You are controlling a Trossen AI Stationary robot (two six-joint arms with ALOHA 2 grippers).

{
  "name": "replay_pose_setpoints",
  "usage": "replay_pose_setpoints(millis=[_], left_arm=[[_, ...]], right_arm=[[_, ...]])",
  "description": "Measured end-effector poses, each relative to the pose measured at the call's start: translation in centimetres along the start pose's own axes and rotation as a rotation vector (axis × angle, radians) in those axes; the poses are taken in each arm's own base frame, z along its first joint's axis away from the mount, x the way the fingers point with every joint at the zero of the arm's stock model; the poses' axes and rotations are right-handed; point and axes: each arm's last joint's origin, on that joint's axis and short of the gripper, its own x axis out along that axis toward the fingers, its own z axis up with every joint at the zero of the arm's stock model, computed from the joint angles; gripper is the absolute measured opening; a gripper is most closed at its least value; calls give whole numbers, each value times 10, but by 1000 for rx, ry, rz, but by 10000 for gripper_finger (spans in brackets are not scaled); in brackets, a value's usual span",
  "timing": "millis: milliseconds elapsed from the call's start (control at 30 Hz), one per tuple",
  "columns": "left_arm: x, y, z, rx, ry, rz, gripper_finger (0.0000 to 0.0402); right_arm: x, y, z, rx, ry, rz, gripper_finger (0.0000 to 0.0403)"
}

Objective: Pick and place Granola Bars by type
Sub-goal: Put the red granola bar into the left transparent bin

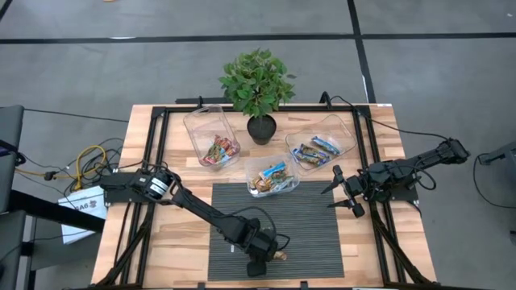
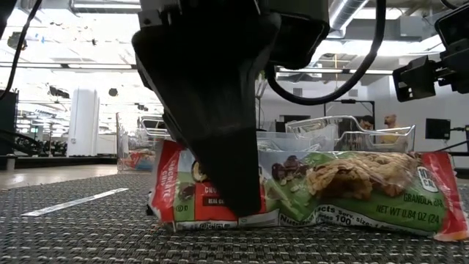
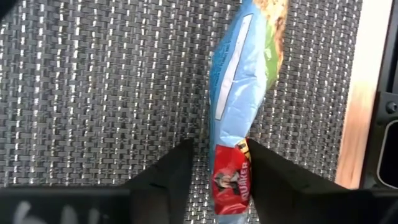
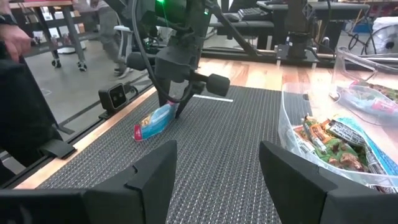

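One granola bar point(image 1: 279, 255) lies on the grey mat near the table's near edge. Its wrapper shows green and red in the low view point(image 2: 352, 191) and pale blue with a red end in the left wrist view point(image 3: 239, 81). It stands tipped up on its long edge. My left gripper point(image 1: 262, 256) points down at the bar's red end, open, with one finger on either side point(image 3: 221, 180). My right gripper point(image 1: 343, 192) hovers open over the mat's right edge, touching nothing point(image 4: 217, 168). The other bars sit in three clear tubs. My left gripper comes from above, its fingers across the bar's red end point(image 3: 231, 177). The near-side finger point(image 3: 273, 180) lies against that end. A strip of mat shows between the bar and the other finger point(image 3: 171, 180). The bar's lower long edge point(image 2: 352, 227) rests on the mat.
Three clear tubs stand beyond the mat: far left point(image 1: 190, 122), middle point(image 1: 251, 163) and far right point(image 1: 348, 129). A potted plant point(image 1: 258, 84) stands between the far tubs. A thin white stick point(image 4: 211, 98) lies on the mat near the bar. People show in the room behind.
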Motion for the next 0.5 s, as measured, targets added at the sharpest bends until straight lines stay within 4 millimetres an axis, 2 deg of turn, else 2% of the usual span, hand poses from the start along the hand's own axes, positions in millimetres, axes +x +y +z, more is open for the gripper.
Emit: replay_pose_setpoints(millis=[300, 500], left_arm=[[1, -2, 2, -37, -25, -24, 63], [-1, -8, 9, -55, -102, -85, 36]], right_arm=[[0, 0, 0, 0, 0, 0, 221], [0, 0, 0, 0, 0, 0, 221]])
